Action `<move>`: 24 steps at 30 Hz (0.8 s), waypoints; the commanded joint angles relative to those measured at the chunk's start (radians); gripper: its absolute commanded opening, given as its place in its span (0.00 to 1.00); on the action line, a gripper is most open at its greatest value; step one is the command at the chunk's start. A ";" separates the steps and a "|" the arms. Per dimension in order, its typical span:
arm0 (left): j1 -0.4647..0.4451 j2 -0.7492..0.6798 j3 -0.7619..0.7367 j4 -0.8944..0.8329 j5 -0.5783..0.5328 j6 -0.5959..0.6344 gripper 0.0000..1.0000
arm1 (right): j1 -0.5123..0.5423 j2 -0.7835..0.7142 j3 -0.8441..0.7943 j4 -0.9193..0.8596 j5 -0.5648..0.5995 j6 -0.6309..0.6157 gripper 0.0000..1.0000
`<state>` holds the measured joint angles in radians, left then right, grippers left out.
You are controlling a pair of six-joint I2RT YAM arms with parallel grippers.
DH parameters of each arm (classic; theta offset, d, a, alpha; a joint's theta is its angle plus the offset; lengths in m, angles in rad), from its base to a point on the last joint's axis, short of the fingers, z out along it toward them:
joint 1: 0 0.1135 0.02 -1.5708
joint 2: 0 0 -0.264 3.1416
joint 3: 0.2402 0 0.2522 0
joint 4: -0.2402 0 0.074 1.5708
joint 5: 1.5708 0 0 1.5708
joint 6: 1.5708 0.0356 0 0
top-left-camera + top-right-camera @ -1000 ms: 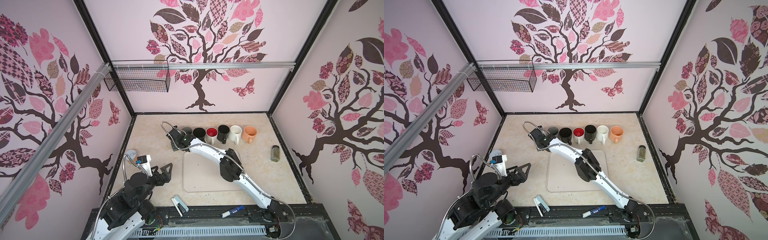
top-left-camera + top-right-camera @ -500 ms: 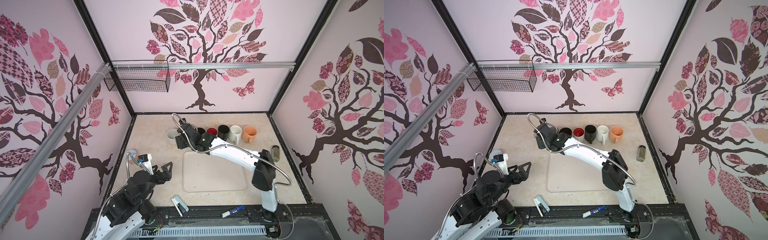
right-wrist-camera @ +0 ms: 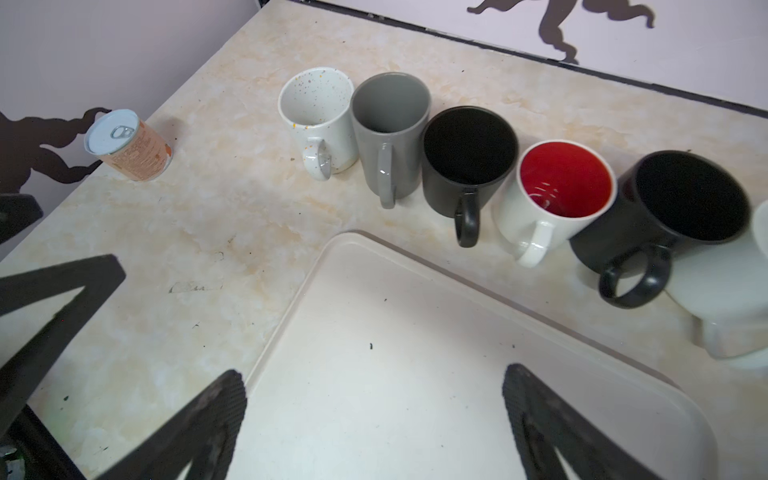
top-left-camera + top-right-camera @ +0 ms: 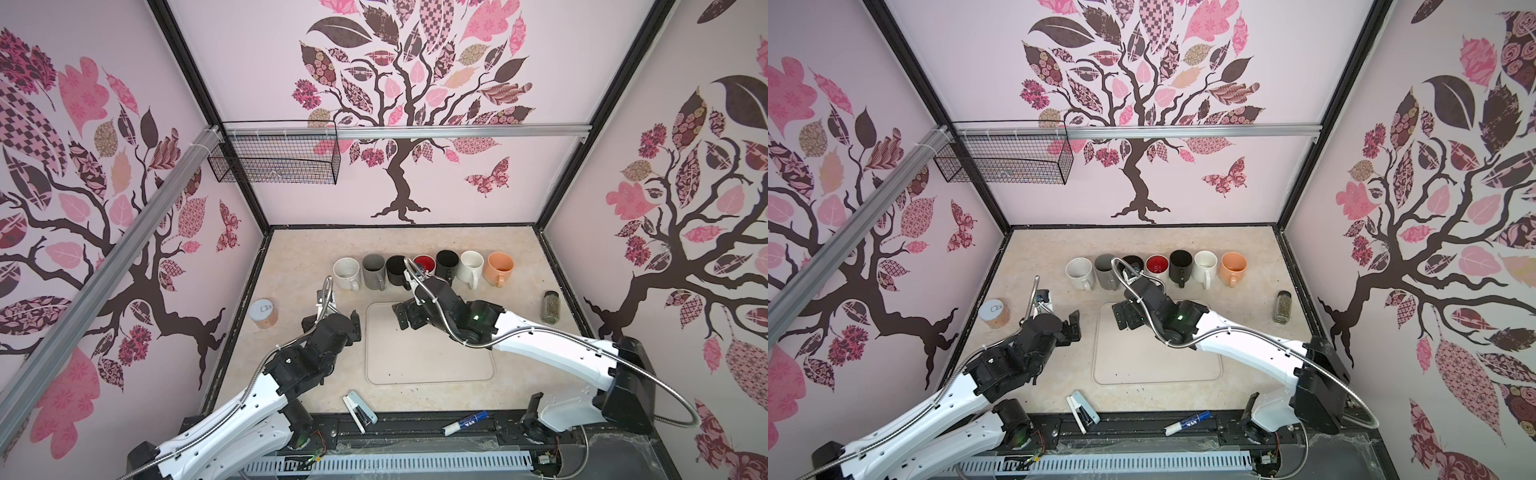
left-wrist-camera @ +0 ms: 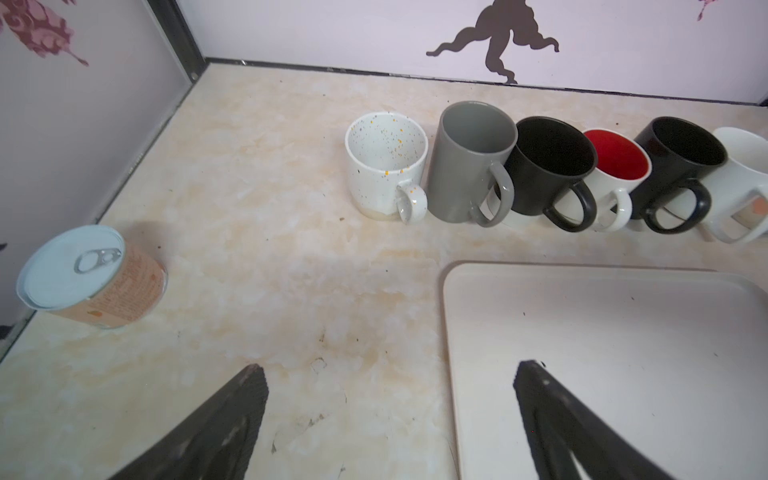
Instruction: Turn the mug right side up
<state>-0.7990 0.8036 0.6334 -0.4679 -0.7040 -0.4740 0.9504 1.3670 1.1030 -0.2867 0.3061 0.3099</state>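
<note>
Marble tabletop (image 4: 291,257) holds seven upright mugs (image 4: 447,259), one tray (image 4: 428,357).

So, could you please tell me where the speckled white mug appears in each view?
In a top view: the speckled white mug stands upright at the left end of the mug row.
In a top view: the mug is at the same left end.
Left wrist: the mug ends the row on the can side.
Right wrist: the mug ends the row nearest the can.
Shared landmark: the grey mug beside it, in every view.
</note>
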 commanded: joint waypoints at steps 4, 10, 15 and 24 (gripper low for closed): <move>0.018 0.104 -0.104 0.638 -0.110 0.314 0.96 | -0.047 -0.149 -0.082 0.057 0.045 -0.015 1.00; 0.262 0.228 -0.108 0.781 0.001 0.396 0.96 | -0.047 -0.147 -0.088 0.057 -0.029 0.016 1.00; 0.485 0.305 -0.216 1.043 0.025 0.558 0.96 | -0.047 -0.165 -0.149 0.153 -0.053 0.017 1.00; 0.820 0.550 -0.241 1.167 0.406 0.360 0.96 | 0.008 -0.215 -0.265 0.337 -0.037 -0.078 1.00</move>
<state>-0.0368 1.2884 0.4152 0.5957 -0.4896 -0.0399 0.9340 1.2148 0.8814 -0.0608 0.2481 0.2878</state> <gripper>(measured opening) 0.961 0.997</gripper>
